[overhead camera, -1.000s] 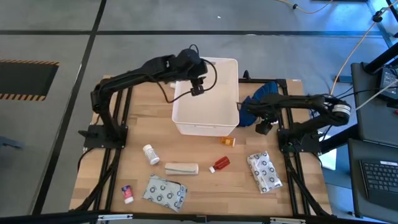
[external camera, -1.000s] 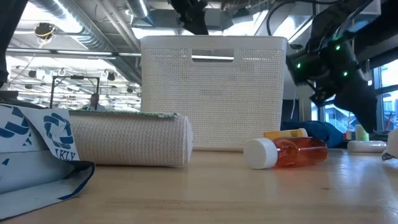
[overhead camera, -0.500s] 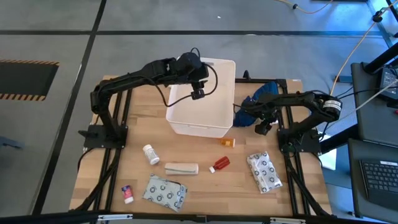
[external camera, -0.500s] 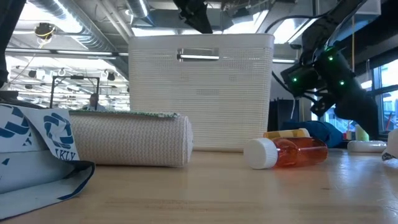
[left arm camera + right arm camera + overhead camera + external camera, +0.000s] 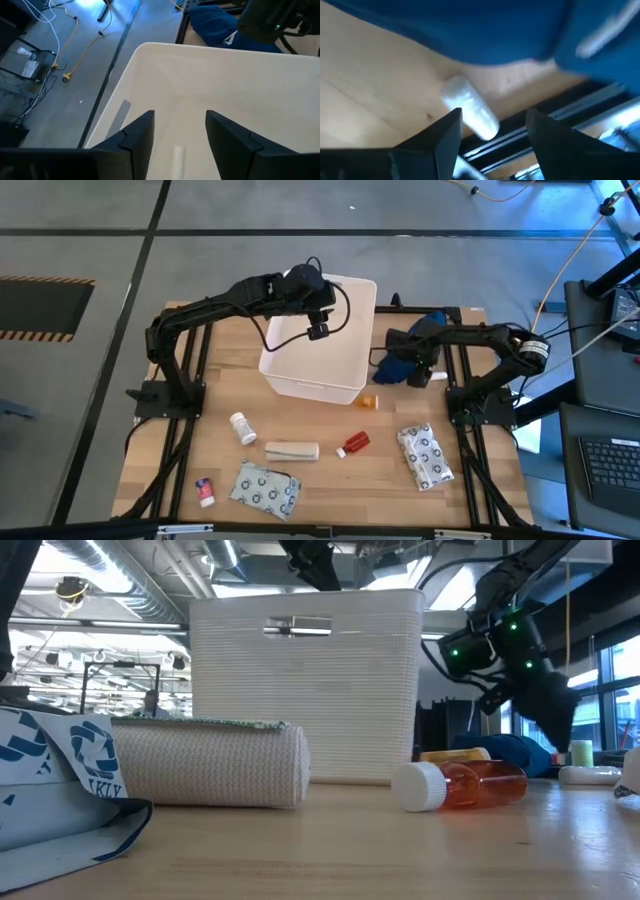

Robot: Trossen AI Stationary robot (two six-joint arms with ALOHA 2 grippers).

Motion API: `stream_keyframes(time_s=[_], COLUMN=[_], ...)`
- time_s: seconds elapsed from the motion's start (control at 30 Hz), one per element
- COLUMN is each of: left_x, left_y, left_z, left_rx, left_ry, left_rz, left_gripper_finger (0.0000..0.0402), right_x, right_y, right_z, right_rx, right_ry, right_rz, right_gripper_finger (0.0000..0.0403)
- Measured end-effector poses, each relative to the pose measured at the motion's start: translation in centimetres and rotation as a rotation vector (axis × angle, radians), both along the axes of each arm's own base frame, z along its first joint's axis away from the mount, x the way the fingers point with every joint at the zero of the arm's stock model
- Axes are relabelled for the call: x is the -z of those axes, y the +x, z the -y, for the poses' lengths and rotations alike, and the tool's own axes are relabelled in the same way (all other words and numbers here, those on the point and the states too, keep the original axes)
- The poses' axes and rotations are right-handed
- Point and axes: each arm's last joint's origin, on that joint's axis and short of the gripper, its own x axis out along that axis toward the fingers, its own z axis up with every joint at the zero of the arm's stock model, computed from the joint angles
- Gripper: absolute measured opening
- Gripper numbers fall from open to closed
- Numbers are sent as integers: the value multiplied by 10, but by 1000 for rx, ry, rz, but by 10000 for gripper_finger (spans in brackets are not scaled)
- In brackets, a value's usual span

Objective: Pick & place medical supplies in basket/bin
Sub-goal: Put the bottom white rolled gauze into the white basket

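Table (image 5: 215, 405): light wood top, both arms reaching in from either side.
White tub (image 5: 318, 340): sits at the far middle of the table, turned a little askew; in the low view (image 5: 300, 690) its handle slot faces the camera.
Left gripper (image 5: 318, 328): hanging over the tub's open top, fingers (image 5: 137, 135) parted with nothing between them, and the wrist view looks at a slant into the tub, where one small pale item (image 5: 176, 157) lies on the floor.
Right gripper (image 5: 415, 372): low beside the tub's right wall, over the dark blue cloth bundle (image 5: 412, 345); fingers (image 5: 447, 135) apart and empty, a small clear-white tube (image 5: 470, 112) on the wood just ahead of them.
Dotted packets: one at the near right (image 5: 424, 456), the other near the front edge, left of centre (image 5: 265, 487).
Bandage roll (image 5: 292, 450): beige, lying on its side in front of the tub.
Pill bottle (image 5: 243, 427): white, lying left of the roll.
Red vial (image 5: 353, 444): just right of the roll.
Orange vial (image 5: 369, 402): near the tub's front right corner, white cap showing in the low view (image 5: 460, 785).
Small tube (image 5: 204, 491): front left corner, well apart from the tub.
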Motion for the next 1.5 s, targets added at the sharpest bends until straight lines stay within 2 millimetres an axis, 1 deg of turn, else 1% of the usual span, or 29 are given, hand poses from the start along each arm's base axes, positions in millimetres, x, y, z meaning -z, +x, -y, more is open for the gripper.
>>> stream_keyframes(time_s=[0.1,0.2,0.37,0.53,0.7,0.8,0.97,1.13,1.3,1.4,1.5], left_x=[0,0,0,0,0,0,0,0,0,1,1], left_y=[0,0,0,0,0,0,0,0,0,0,0], left_z=[0,0,0,0,0,0,0,0,0,0,0], left_rx=[-1,-10,-10,-10,-10,-10,-11,-25,-25,-25,-25], left_ry=[-2,-13,-14,-14,-14,-14,-14,-29,-30,-30,-30], left_rz=[1,9,9,9,9,9,9,21,21,21,21], left_gripper_finger=[171,171,171,171,171,171,171,171,171,171,171], right_x=[3,7,16,33,50,53,50,49,49,44,36], right_y=[1,-1,-13,-28,-40,-41,-36,-32,-32,-30,-25], right_z=[1,0,-7,-16,-23,-24,-21,-18,-18,-18,-15], right_rx=[-125,-203,-223,-297,-306,-305,-290,-295,-303,-301,-306], right_ry=[36,67,130,229,238,232,208,187,189,200,201], right_rz=[7,-5,-69,-114,-122,-115,-92,-65,-63,-73,-70], right_gripper_finger=[220,220,220,220,220,212,177,119,62,46,47])
